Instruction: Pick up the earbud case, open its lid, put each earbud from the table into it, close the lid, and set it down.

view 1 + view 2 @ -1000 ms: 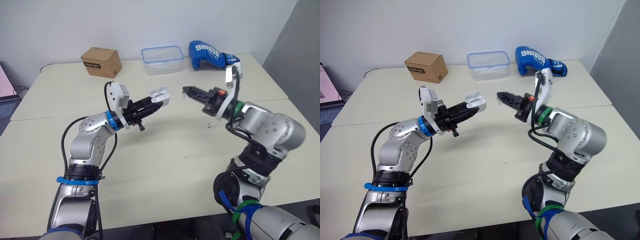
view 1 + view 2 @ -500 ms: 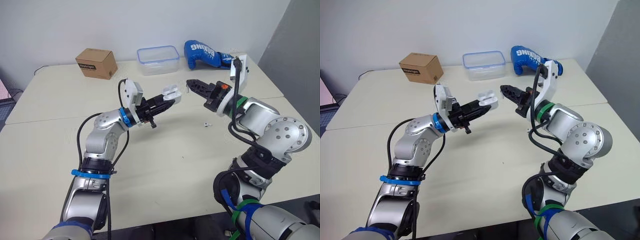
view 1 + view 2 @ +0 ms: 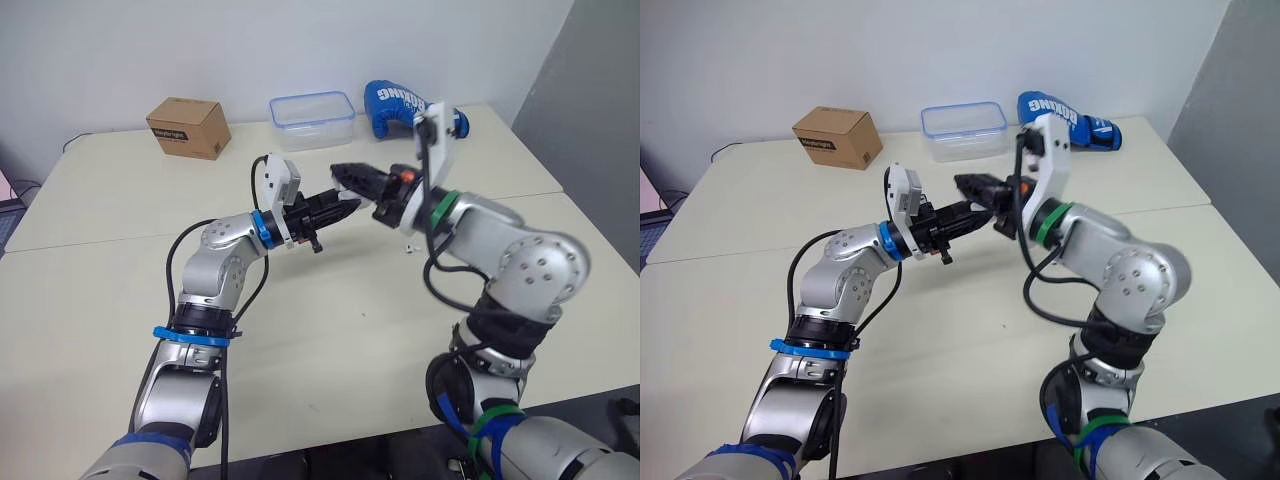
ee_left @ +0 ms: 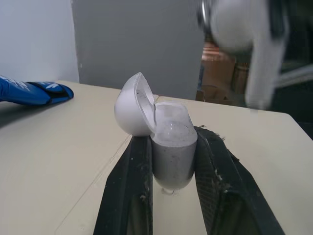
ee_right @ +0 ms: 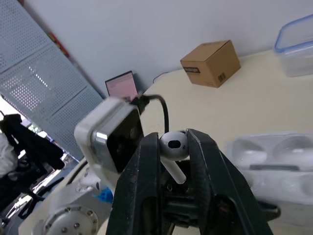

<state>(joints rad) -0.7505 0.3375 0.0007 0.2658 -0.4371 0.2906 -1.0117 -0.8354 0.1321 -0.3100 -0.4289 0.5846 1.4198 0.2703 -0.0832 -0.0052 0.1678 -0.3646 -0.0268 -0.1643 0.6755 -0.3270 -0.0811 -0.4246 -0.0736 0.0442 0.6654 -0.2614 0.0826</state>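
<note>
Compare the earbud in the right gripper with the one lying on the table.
The held earbud is pinched in the air by the right gripper, close to the open earbud case; the table earbud lies loose on the table, apart from the case. Both are white and outside the case.

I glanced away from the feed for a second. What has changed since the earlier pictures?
The right gripper, shut on an earbud, has swung toward the robot's left and now sits close to the open earbud case. The left gripper keeps its hold on the case, and the second earbud stays on the table.
</note>
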